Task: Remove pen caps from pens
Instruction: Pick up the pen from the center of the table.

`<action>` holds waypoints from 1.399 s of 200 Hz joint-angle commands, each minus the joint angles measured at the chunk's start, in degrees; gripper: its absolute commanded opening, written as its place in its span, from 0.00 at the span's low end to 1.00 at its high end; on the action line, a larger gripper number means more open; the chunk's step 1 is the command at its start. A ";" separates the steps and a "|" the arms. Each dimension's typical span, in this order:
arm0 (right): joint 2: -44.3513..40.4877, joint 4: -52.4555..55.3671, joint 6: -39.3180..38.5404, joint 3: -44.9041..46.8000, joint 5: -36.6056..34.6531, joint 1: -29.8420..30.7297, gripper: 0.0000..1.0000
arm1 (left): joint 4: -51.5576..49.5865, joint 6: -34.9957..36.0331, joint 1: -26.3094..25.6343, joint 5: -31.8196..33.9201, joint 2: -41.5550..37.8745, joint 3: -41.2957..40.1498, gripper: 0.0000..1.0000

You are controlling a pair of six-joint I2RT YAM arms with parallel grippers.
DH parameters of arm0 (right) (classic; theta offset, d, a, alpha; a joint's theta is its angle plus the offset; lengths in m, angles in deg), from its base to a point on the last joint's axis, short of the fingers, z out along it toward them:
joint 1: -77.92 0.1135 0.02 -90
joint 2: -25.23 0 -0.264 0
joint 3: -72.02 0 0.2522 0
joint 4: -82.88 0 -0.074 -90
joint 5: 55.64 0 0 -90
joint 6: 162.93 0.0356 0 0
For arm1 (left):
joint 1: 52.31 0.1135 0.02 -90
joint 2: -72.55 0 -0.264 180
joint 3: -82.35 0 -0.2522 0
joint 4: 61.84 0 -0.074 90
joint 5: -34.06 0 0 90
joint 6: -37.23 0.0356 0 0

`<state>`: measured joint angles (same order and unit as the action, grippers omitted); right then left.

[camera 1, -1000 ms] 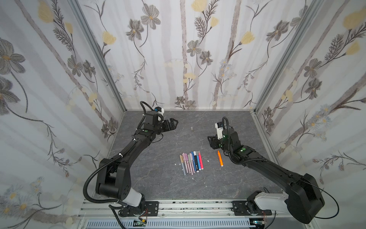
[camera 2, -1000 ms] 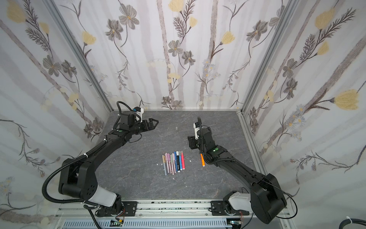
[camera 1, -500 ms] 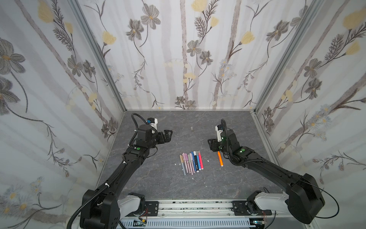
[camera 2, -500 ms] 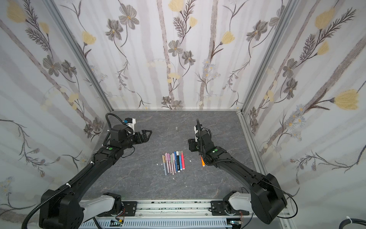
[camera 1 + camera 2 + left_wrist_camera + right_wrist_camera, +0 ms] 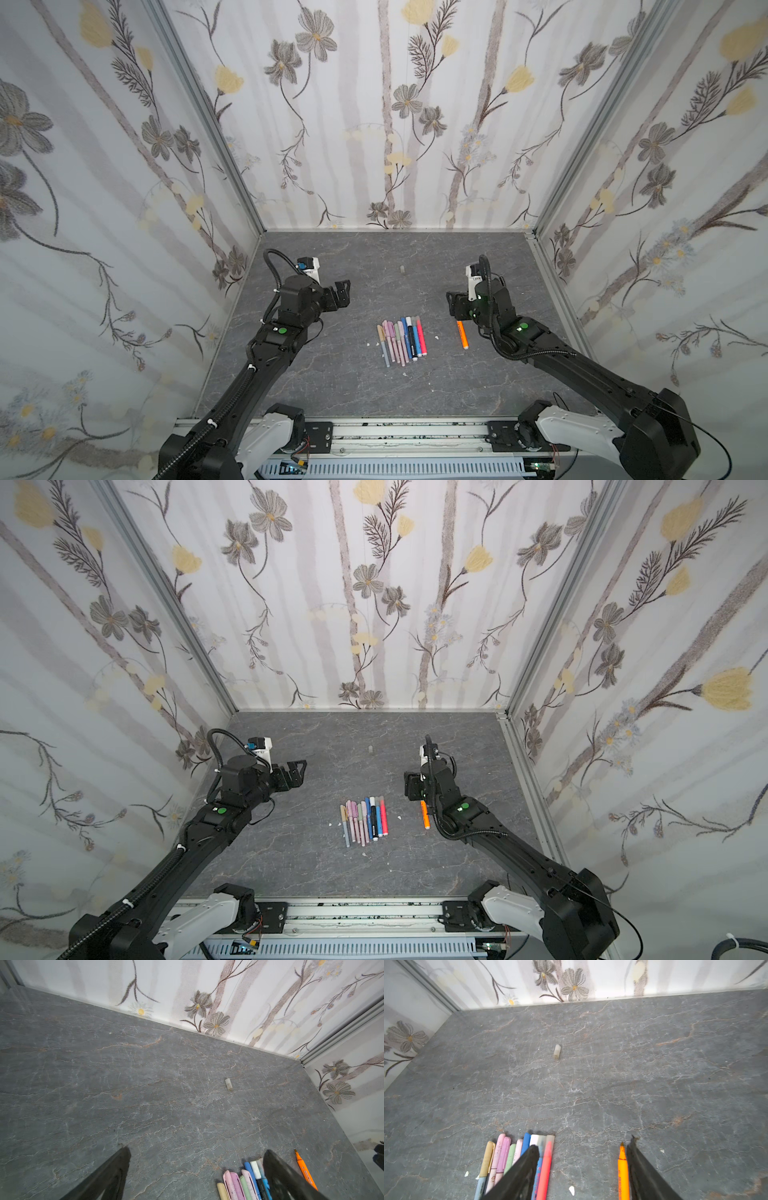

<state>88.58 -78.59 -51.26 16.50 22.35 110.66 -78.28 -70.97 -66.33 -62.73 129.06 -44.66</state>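
Uncapped orange pen lay R of the pen row, apart as done; pale cap, maybe its own, sat beyond the row. right gripper hung part-open, empty, R of row; left gripper wide open, empty, L of row.

L gripper jaws spread wide, R gripper parted too (narrower gap), both empty, tilted fwd.

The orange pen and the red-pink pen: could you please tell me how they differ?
The orange pen is uncapped, its tip bare; the red-pink pen wears a translucent cap. The orange pen lies alone; the red-pink pen lies at the end of the row of pens. Both lie flat on the grey table, pointing the same way.
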 commanded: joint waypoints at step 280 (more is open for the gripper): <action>35.31 14.47 9.58 -16.41 5.35 12.95 0.34 | 4.79 -3.15 0.16 -2.49 6.95 -1.79 1.00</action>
<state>123.05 -64.53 -42.93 -0.04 28.14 123.11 -75.87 -73.85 -66.18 -64.76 135.88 -46.28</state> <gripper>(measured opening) 0.343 0.997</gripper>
